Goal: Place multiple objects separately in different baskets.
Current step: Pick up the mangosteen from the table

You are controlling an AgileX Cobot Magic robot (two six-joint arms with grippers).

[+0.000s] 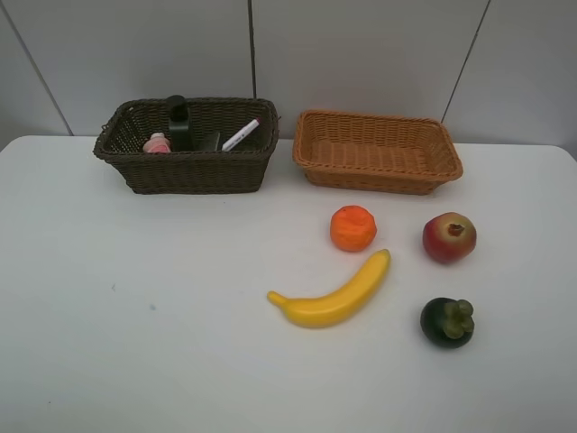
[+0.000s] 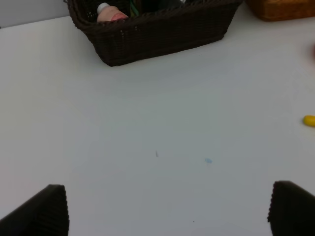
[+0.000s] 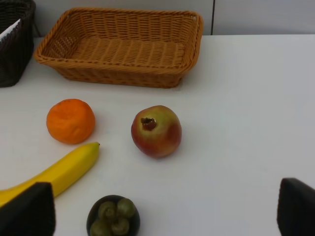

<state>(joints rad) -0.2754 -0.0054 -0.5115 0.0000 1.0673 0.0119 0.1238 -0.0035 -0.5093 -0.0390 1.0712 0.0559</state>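
Note:
The dark brown basket [image 1: 185,171] holds the pink bottle [image 1: 157,143], black pump bottle [image 1: 178,122], white marker [image 1: 241,134] and black block [image 1: 209,142]. The orange-tan basket [image 1: 379,176] has nothing in it. On the table in front of it lie the orange [image 1: 352,227], banana [image 1: 335,293], apple [image 1: 449,237] and mangosteen [image 1: 447,321]. My left gripper [image 2: 167,211] is open above bare table, short of the dark basket [image 2: 157,37]. My right gripper [image 3: 167,211] is open, just short of the mangosteen [image 3: 113,216] and apple [image 3: 156,131]. Neither arm shows in the exterior view.
The white table [image 1: 135,316] runs to a grey wall right behind both baskets. The two baskets stand side by side with a narrow gap. The banana's tip [image 2: 309,120] shows at the edge of the left wrist view.

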